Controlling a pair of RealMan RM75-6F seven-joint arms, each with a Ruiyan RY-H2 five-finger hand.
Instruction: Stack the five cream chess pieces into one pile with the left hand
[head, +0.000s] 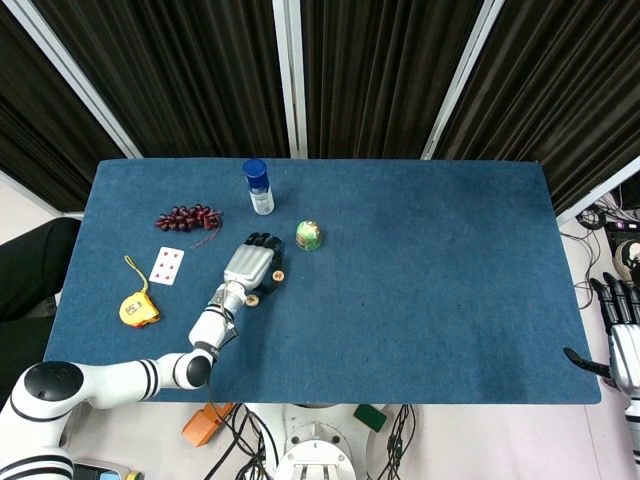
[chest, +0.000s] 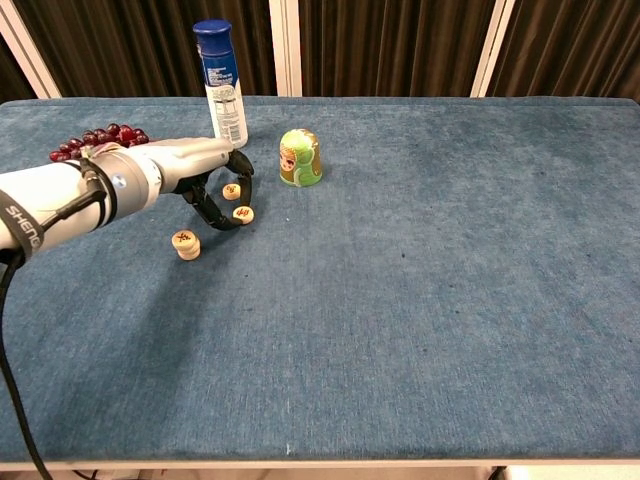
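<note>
table (head: 430, 290): blue cloth top, dark curtains behind the far edge
left arm (chest: 60, 195): reaches in from the near left, white and grey, stretched toward mid-left of table
left hand (head: 252, 266): palm down over the cream pieces, dark fingers (chest: 212, 208) curled down around them; cannot tell if it actually grips one
right hand (head: 618, 335): off the table at far right edge of head view, fingers apart, holding nothing
spray bottle (chest: 220, 83): white with blue cap, upright, far left, just beyond the left hand
green doll (chest: 299, 158): small rounded figure, upright, just right of the left hand
grapes (head: 187, 217): dark red bunch, far left, left of the bottle
tape measure (head: 138, 309): yellow, near left edge of table
playing card (head: 167, 265): red pips, face up, between grapes and tape measure
stack of cream pieces (chest: 186, 244): short pile, count unclear, near side of the hand, apart from the fingers
cream piece (chest: 243, 215): lying flat at the fingertips, touching or nearly so
second cream piece (chest: 232, 191): flat, just beyond the first, under the curled fingers
</note>
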